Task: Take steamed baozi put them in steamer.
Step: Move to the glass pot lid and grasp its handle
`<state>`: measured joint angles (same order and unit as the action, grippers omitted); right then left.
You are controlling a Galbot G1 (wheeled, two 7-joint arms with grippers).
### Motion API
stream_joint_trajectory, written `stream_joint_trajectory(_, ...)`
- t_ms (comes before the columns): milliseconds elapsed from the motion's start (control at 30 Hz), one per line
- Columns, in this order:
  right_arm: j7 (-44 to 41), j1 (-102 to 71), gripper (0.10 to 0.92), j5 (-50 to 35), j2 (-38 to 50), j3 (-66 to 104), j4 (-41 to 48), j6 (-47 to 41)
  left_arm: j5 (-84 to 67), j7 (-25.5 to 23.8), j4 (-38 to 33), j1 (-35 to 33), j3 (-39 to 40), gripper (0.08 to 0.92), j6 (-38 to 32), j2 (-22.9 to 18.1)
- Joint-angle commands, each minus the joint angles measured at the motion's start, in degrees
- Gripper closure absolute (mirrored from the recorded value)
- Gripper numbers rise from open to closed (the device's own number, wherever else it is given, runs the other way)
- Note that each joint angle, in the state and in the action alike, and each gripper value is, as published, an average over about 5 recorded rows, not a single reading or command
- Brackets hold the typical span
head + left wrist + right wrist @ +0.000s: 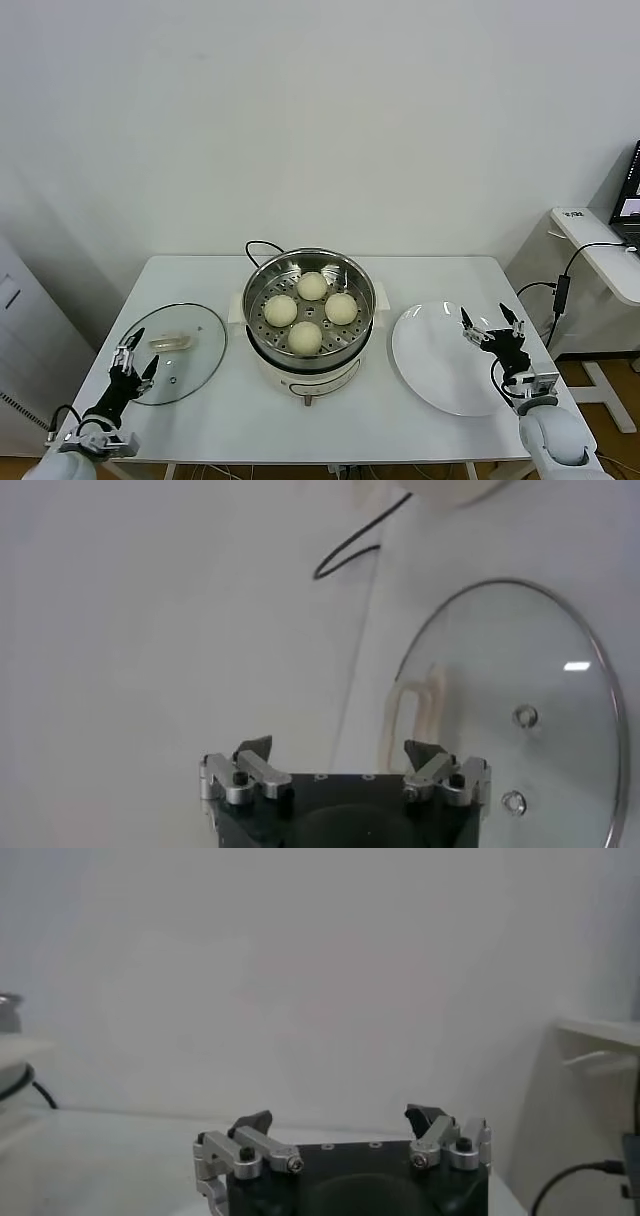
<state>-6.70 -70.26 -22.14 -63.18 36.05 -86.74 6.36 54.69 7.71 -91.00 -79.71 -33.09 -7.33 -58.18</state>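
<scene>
Several cream-white baozi (312,285) lie in the shiny steel steamer (262,278), which stands on a white pot base at the middle of the table. My left gripper (133,352) is open and empty, low at the front left over the near edge of the glass lid (195,345). In the left wrist view my left gripper (340,750) points along the lid (530,650). My right gripper (490,325) is open and empty above the right part of the white plate (430,360). In the right wrist view my right gripper (340,1120) faces the wall.
A black cord (262,245) runs from behind the pot; it also shows in the left wrist view (350,545). A side table (600,245) with a cable stands off to the right. The white table (200,275) has bare room along its back and front edges.
</scene>
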Motion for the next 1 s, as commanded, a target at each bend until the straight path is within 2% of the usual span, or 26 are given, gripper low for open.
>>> stream_joint_trajectory(33, -0.23, -1.92, 0.203, 2.38, -2.01, 2.12, 0.16, 0.5, 14.79, 3.41, 8.35, 6.62, 0.39, 0.177, -2.72, -4.05)
stream_joint_trajectory(733, -1.39, -2.08, 0.203, 2.84, -2.76, 2.61, 0.72, 0.7, 19.05, 5.54, 14.72, 14.85, 1.08, 0.181, -0.7, -6.73)
stream_joint_trajectory(833, -1.36, -1.78, 0.203, 2.64, -2.79, 2.72, 0.71, 0.49, 18.64, 5.4, 14.56, 14.63, 1.21, 0.224, -0.87, -6.83)
stream_joint_trajectory(1000, -1.2, -1.03, 0.203, 2.01, -2.11, 3.03, 0.47, -0.08, 18.04, 5.33, 13.89, 13.72, 1.06, 0.368, -1.61, -6.83)
